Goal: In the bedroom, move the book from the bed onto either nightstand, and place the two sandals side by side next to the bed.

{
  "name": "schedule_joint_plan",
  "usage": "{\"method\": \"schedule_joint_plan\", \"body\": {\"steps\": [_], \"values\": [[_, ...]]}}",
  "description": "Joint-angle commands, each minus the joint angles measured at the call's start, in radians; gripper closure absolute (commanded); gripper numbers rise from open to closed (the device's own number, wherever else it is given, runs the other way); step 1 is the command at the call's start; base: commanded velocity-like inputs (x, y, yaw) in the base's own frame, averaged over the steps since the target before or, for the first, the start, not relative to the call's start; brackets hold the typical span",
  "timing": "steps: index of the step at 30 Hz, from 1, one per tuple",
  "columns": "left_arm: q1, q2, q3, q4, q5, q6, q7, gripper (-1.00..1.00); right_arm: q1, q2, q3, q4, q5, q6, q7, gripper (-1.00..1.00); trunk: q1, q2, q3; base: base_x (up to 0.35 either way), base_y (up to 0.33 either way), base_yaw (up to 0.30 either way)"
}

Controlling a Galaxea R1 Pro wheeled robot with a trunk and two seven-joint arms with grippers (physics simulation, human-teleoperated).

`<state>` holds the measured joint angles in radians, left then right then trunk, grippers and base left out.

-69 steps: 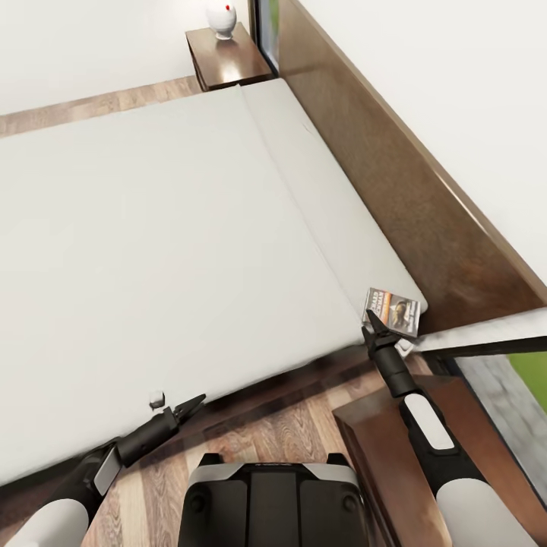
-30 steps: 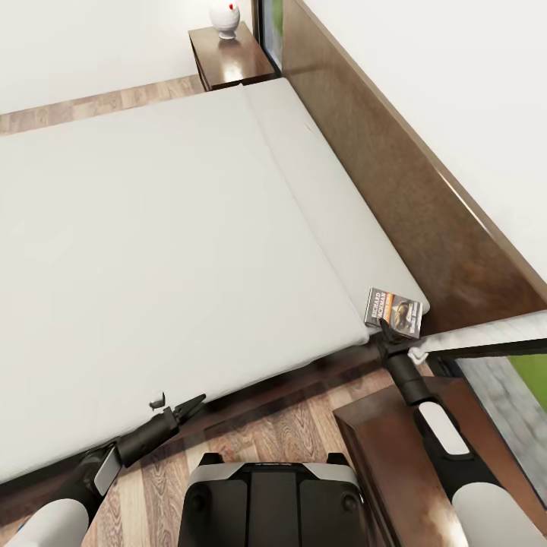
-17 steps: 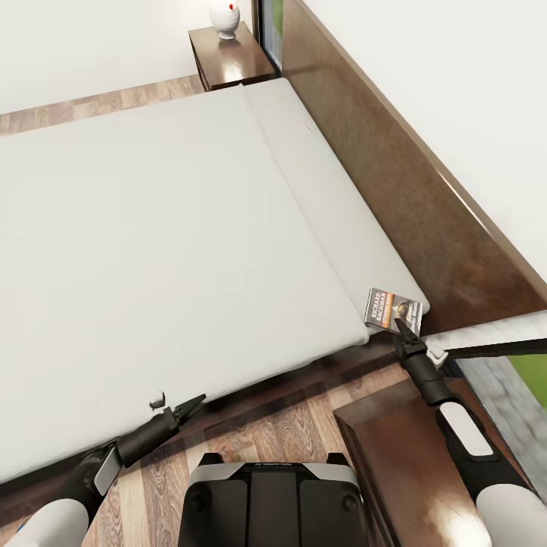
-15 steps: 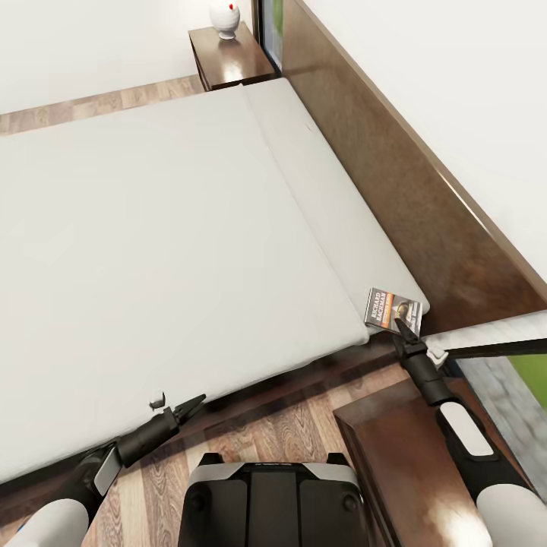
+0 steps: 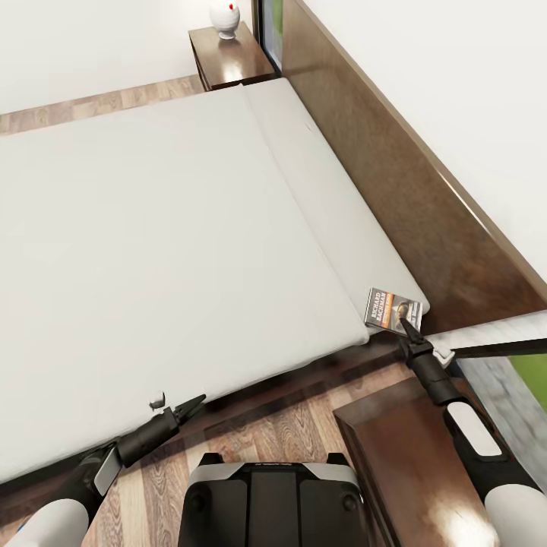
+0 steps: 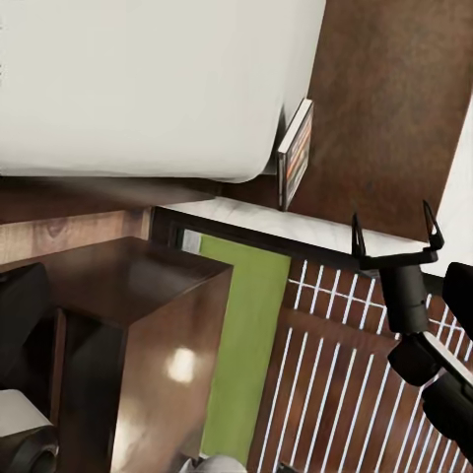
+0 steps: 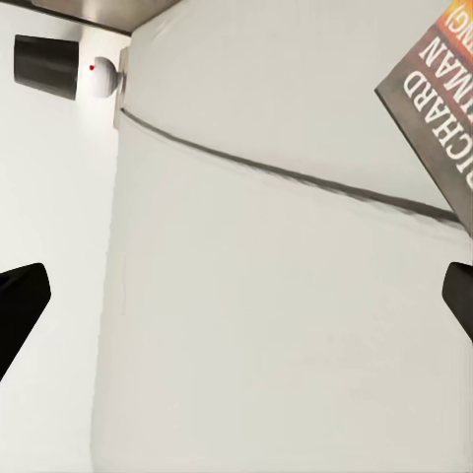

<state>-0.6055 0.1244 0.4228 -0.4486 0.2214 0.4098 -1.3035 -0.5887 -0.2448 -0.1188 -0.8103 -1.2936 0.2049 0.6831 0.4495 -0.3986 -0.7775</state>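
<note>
The book (image 5: 393, 310) lies flat on the near right corner of the bed's pale mattress (image 5: 167, 243), close to the dark headboard (image 5: 395, 190). My right gripper (image 5: 403, 324) is open, its tips at the book's near right edge, nothing between its fingers. In the left wrist view the book (image 6: 296, 153) shows edge-on and the right gripper (image 6: 394, 219) stands apart from it, its prongs spread. The right wrist view looks across the mattress (image 7: 256, 325) with the book (image 7: 443, 89) off to one side. My left gripper (image 5: 191, 404) hangs open over the bed's near edge. The sandals are out of view.
A dark brown nightstand (image 5: 410, 463) stands just under my right arm, beside the bed. A second nightstand (image 5: 232, 59) at the far side carries a white round object (image 5: 224, 17). Wood floor (image 5: 289, 425) runs between my base and the bed frame.
My right gripper has slid to the right along the book's near edge, from its left corner to its right corner. The book and left arm have not moved.
</note>
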Motion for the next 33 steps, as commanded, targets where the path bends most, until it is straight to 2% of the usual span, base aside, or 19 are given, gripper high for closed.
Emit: {"method": "schedule_joint_plan", "body": {"steps": [1,15,23,33], "values": [[0.000,0.000,0.002,0.000,0.001,0.010,-0.004,-1.00,0.000,0.000,-0.001,0.001,-0.010,0.010,0.002,-1.00,0.001,-0.001,-0.001,0.000,0.000,0.000],[0.000,0.001,0.002,-0.001,0.002,0.012,-0.007,-1.00,0.003,-0.001,-0.004,0.045,-0.018,0.009,0.004,-1.00,0.001,-0.001,-0.001,0.000,0.000,0.000],[0.000,0.000,0.002,0.001,0.001,0.012,-0.007,-1.00,0.006,-0.002,-0.082,0.046,-0.019,0.010,0.004,-1.00,0.001,-0.001,-0.001,0.000,0.000,0.000],[0.000,0.000,0.002,0.002,0.001,0.011,-0.005,-1.00,0.007,-0.002,-0.124,0.046,-0.018,0.010,0.004,-1.00,0.001,-0.001,-0.001,0.000,0.000,0.000]]}}
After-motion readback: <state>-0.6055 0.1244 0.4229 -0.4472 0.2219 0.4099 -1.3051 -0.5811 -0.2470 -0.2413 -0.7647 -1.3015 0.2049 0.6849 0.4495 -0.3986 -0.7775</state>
